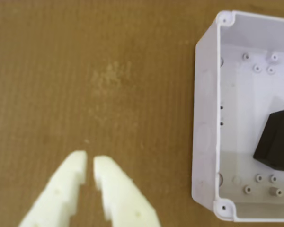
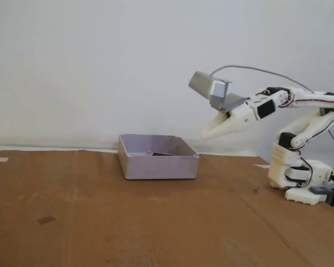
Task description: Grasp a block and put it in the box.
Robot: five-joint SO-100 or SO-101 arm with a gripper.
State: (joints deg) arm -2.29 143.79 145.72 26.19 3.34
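Inside the box (image 1: 206, 118) the block (image 1: 276, 140) already lies loose, and my gripper (image 1: 90, 165), nearly pressed together and empty, hangs clear above the table (image 2: 156, 222); I'd just retreat high without clipping the wall.

A brown cardboard-covered table (image 2: 100, 222) carries the box (image 2: 156, 166) and the arm's white base (image 2: 300, 181).

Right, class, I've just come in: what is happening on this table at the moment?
A small white robot arm stands on a cardboard-covered table. Its gripper is raised in the air beside the box, nearly closed and holding nothing. The black block already lies inside the box, near one wall. Nothing is being handled right now; the block appears to be delivered.
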